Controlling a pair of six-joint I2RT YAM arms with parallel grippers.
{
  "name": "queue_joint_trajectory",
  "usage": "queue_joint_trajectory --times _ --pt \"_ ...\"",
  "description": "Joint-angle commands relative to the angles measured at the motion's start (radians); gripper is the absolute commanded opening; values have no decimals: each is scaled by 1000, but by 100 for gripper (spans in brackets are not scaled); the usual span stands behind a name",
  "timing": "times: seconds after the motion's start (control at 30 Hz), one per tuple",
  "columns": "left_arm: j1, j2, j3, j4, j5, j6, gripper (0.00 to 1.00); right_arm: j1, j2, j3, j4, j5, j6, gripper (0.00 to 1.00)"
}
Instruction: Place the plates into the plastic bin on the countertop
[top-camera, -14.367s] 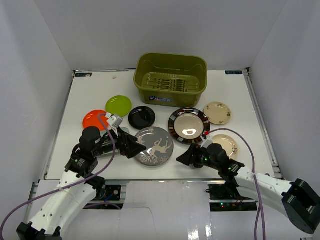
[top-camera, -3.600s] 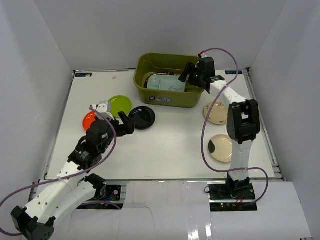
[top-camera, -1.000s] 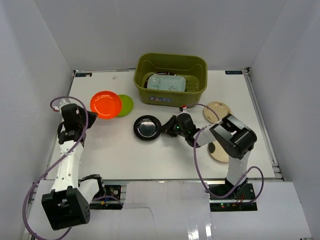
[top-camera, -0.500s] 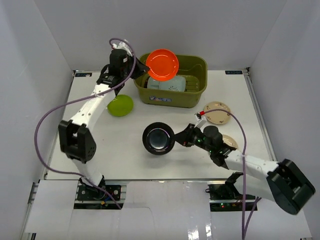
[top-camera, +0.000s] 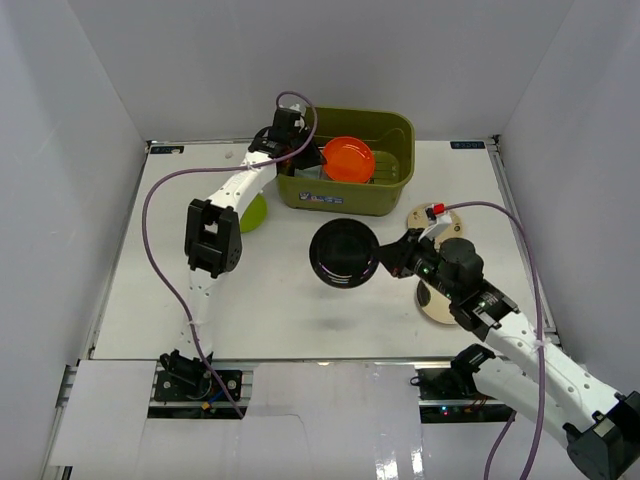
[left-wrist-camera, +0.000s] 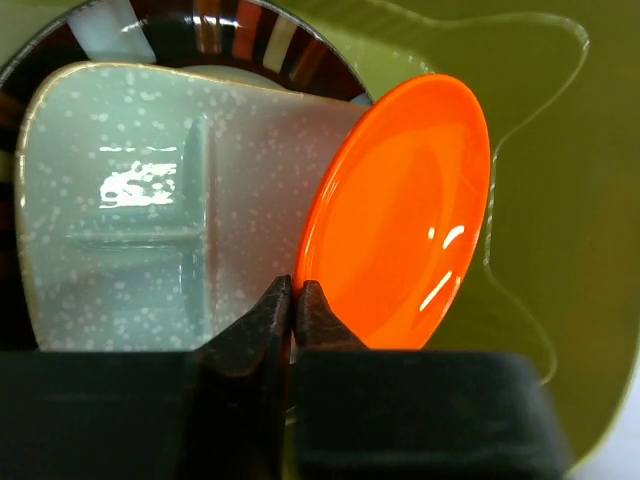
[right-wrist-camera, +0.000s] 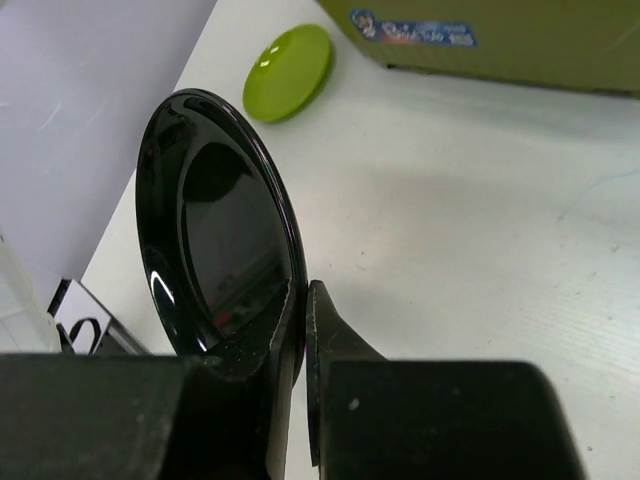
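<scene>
While the left end effector (left-wrist-camera: 293, 300) clamps the orange plate (left-wrist-camera: 400, 210) inside the plastic bin (top-camera: 345, 198), over the grey plate (left-wrist-camera: 120, 200) and dark-rimmed plate (left-wrist-camera: 230, 25), the right end effector (right-wrist-camera: 303, 300) grips the black plate (right-wrist-camera: 215, 230) before the bin. The lime plate (right-wrist-camera: 288, 58), one beige plate (top-camera: 416, 219) and a second beige plate (top-camera: 434, 304) lie on the bench (top-camera: 250, 290) outside.

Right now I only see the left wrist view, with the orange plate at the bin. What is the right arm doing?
Observer: The right pincer grips the black plate by its rim, on edge above the countertop, short of the plastic bin.
Operator: Any plate on the left side?
Observer: The lime green plate lies flat on the countertop, left of the bin.
Operator: And the right side?
Observer: Two beige-gold plates lie there, the nearer one partly under the right arm.
</scene>
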Motion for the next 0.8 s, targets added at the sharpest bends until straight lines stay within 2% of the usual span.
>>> queue_joint_trajectory --times 0.0,0.03,0.07,0.2,0.3,0.37,0.43,0.47,0.5,0.57,0.6,0.63,0.67,0.7,0.77 --pt "-2 -32 77 -2 51 4 18 -40 15 113 -42 22 -53 8" --pt "-4 -24 80 0 51 7 24 -54 26 133 -46 22 -59 8" --pt "-4 -21 89 0 51 16 36 -89 41 174 -48 22 -64 8" --pt "2 -38 103 4 64 29 60 -222 163 289 -42 -49 -76 8" --pt "15 -104 99 21 77 44 73 -308 294 383 7 -75 -81 8" --pt "25 -191 82 36 75 59 78 -348 363 431 39 -89 -79 8" --pt "56 -280 -21 58 55 64 82 -367 469 506 72 -100 -75 8" --pt "68 -393 -83 106 54 65 82 -385 506 526 93 -110 -60 8" --pt "91 -453 -239 137 51 61 83 -391 576 549 134 -123 -59 8" --pt "116 -580 -416 231 45 53 83 -399 651 642 139 -106 -72 8" --pt "137 -701 -505 256 29 50 83 -402 729 678 133 -97 -76 8" --pt "151 -758 -668 283 20 49 82 -404 771 760 123 -101 -79 8" --pt "169 -862 -744 289 11 50 82 -407 853 805 109 -98 -95 8" --pt "179 -909 -886 290 -24 65 83 -407 895 849 69 -100 -105 8" --pt "196 -992 -1019 288 -61 76 84 -405 1002 980 27 -94 -119 8"
